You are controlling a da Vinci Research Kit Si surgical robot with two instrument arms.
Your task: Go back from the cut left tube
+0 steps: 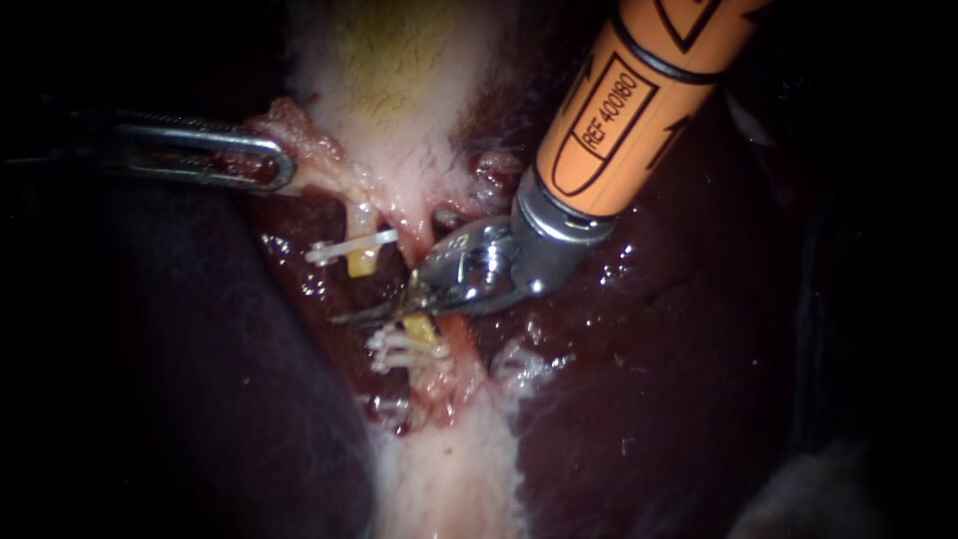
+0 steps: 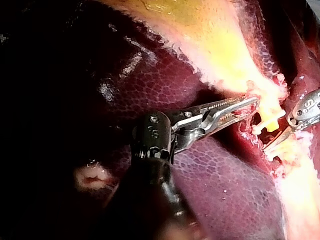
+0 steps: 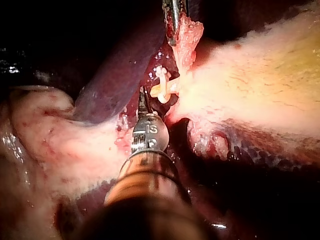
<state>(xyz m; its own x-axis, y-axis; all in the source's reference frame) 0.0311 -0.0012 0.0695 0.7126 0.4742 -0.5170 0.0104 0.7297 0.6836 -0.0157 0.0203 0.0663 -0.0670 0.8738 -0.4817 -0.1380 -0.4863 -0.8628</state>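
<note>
The left tube is cut in two. Its upper yellow stub (image 1: 362, 262) hangs from the gallbladder (image 1: 399, 80) and carries a white clip (image 1: 349, 246). Its lower stub (image 1: 419, 327) carries white clips (image 1: 399, 351). My right instrument (image 1: 344, 319), on an orange shaft, lies across the gap between the stubs with its thin blades shut and holding nothing. My left instrument (image 1: 284, 165) is shut on a pink edge of gallbladder tissue (image 1: 294, 125) up and to the left of the clip. The left wrist view shows the same grip (image 2: 252, 102), and the clipped stub (image 2: 270, 124) sits just beyond it.
Dark red liver (image 1: 649, 379) lies on both sides of the pale band of tissue (image 1: 449, 479) that runs down the middle. A pink strand (image 1: 417, 232) passes beside the cut tube and under the blades. The orange shaft (image 1: 629, 110) fills the upper right.
</note>
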